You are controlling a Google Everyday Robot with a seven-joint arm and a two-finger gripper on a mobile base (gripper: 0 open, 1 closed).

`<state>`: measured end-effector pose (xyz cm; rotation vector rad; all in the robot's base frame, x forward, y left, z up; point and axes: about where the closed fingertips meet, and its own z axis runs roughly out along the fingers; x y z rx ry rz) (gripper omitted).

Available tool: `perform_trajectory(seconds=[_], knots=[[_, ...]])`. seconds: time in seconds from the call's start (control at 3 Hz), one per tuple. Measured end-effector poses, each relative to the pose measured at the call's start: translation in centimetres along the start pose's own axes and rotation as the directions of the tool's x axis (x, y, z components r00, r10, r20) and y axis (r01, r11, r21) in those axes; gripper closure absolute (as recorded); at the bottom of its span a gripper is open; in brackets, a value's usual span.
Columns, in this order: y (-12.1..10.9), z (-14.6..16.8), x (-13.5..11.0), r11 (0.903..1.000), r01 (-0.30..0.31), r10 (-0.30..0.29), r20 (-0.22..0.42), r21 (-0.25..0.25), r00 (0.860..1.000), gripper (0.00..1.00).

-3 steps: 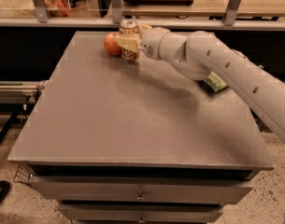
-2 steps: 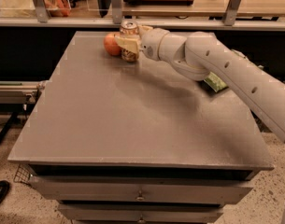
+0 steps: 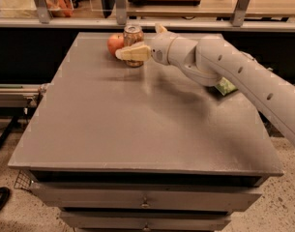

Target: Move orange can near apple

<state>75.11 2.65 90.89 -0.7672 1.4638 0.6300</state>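
The orange can point(image 3: 133, 34) stands upright on the grey table point(image 3: 137, 124) at its far edge, with its silver top showing. The red-orange apple point(image 3: 114, 44) sits just to its left, touching it or nearly so. My gripper point(image 3: 137, 40) reaches in from the right and is open around the can. Its near finger point(image 3: 132, 52) lies across the can's lower front. Its far finger point(image 3: 159, 28) points up behind and to the right of the can, apart from it.
A green packet point(image 3: 225, 86) lies on the table's right side, partly under my arm. A railing and shelf with bags run behind the table's far edge. Drawers sit under the table's front edge.
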Motion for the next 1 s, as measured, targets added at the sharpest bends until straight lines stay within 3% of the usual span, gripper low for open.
perform_trajectory(seconds=[0.33, 0.67, 1.0], knots=[[-0.9, -3.9, -1.0, 0.9996, 0.023, -0.022, -0.025, 0.016, 0.999, 0.0], [-2.8, -12.3, -4.5, 0.9962, 0.084, -0.082, -0.048, 0.024, 0.995, 0.0], [-2.1, -12.5, -4.4, 0.9966, 0.083, -0.083, -0.05, -0.003, 0.995, 0.0]])
